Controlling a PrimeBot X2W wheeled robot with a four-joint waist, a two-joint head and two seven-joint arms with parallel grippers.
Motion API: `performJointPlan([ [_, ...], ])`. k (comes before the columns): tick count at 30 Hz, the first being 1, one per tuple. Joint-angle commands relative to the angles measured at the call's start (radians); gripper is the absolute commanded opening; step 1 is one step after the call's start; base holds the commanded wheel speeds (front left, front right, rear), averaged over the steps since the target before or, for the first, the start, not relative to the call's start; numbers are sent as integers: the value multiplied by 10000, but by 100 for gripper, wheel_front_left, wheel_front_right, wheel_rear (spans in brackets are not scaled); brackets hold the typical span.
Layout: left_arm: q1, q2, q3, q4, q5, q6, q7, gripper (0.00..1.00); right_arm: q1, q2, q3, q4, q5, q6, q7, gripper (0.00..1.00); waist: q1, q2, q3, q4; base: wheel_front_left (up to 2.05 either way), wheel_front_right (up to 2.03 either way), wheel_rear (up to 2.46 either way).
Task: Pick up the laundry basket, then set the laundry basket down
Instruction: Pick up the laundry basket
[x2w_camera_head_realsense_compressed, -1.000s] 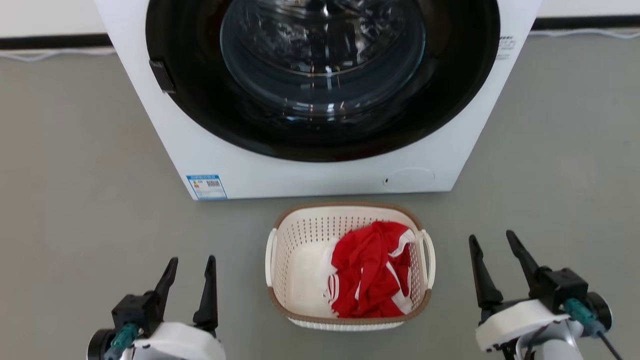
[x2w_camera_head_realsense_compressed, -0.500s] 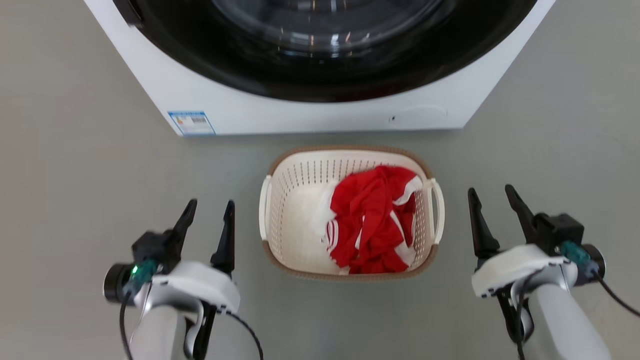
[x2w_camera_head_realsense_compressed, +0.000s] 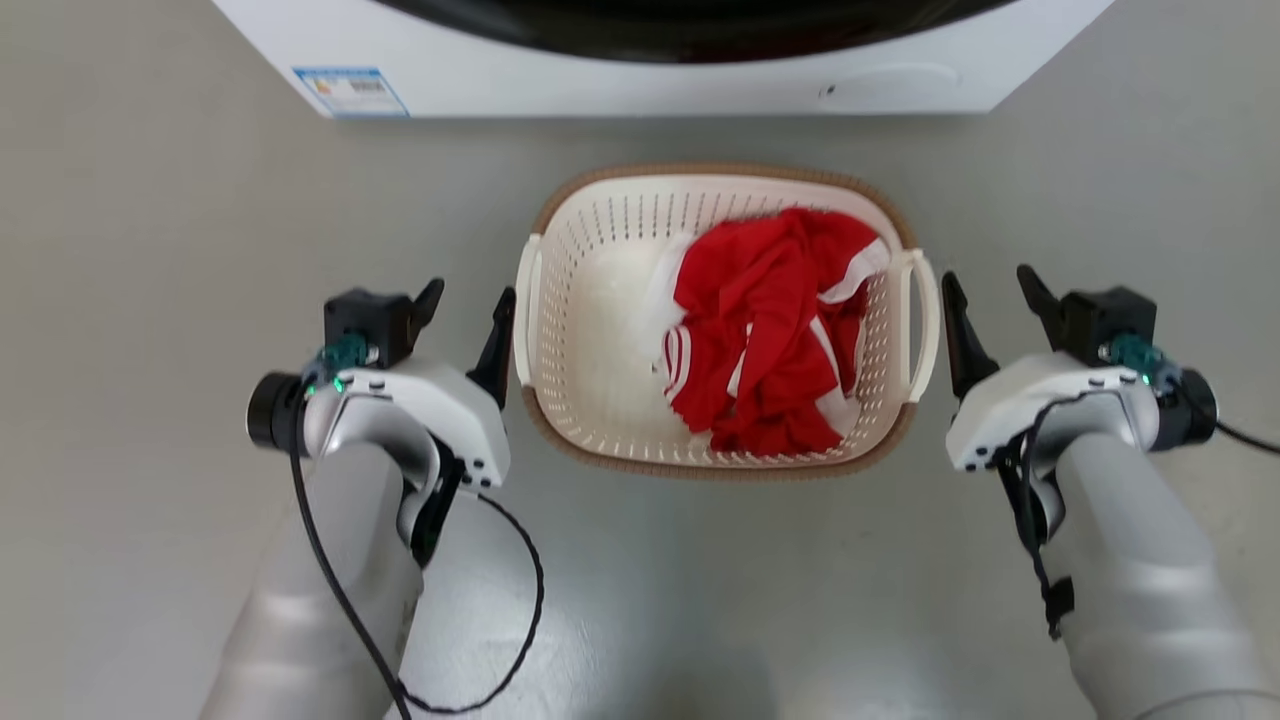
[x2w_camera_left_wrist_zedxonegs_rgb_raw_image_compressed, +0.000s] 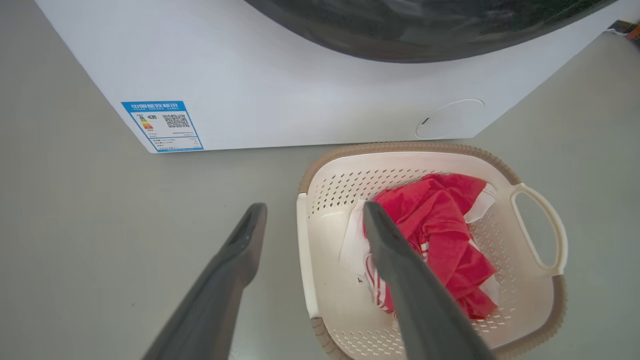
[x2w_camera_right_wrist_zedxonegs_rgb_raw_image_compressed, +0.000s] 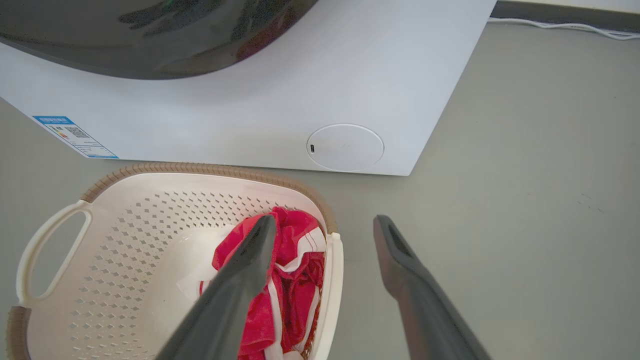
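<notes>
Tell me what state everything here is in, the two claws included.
Basket: upright on the floor, not lifted.
Red cloth: crumpled inside the basket.
Washer: door seems shut.
Left gripper: open, beside the basket's left side, holding nothing.
Right gripper: open, beside the basket's right side, holding nothing.

1. The head view's top edge cuts off the washer (x2w_camera_head_realsense_compressed: 640, 90), leaving its base and a sliver of dark door.
2. The print on its label (x2w_camera_head_realsense_compressed: 350, 90) is too small to read.
3. The red cloth (x2w_camera_head_realsense_compressed: 770, 330) hides the basket (x2w_camera_head_realsense_compressed: 720, 172) floor beneath it.
4. Both wrist views cut off the basket's near rim.
5. The left claw (x2w_camera_head_realsense_compressed: 470, 293) is not touching the basket handle.
6. In its wrist view, a right claw (x2w_camera_right_wrist_zedxonegs_rgb_raw_image_compressed: 325, 220) finger covers part of the cloth.
</notes>
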Motion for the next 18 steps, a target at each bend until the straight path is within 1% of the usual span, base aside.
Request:
performJointPlan([
  [1, -441, 195, 141, 235, -137, -50, 4, 100, -277, 45, 89, 220, -208, 62, 48, 100, -1, 0, 469, 75, 0, 0, 0],
  [4, -1045, 194, 21, 863, -343, -73, 88, 100, -712, 45, -167, 825, -508, 62, 144, 100, -1, 0, 768, 84, 0, 0, 0],
  [8, -1671, 193, -444, 1502, -598, -94, 210, 100, -1064, 45, -718, 1469, -1036, 62, 298, 100, -1, 0, 1073, 100, 0, 0, 0],
  [14, -2415, 192, -1216, 2081, -1182, -106, 406, 100, -1335, 45, -1595, 1878, -1932, 62, 446, 100, -1, 0, 1540, 140, 0, 0, 0],
  [18, -2684, 192, -1528, 2310, -1430, -108, 436, 100, -1476, 45, -1872, 2060, -2172, 62, 417, 100, -1, 0, 1755, 136, 0, 0, 0],
])
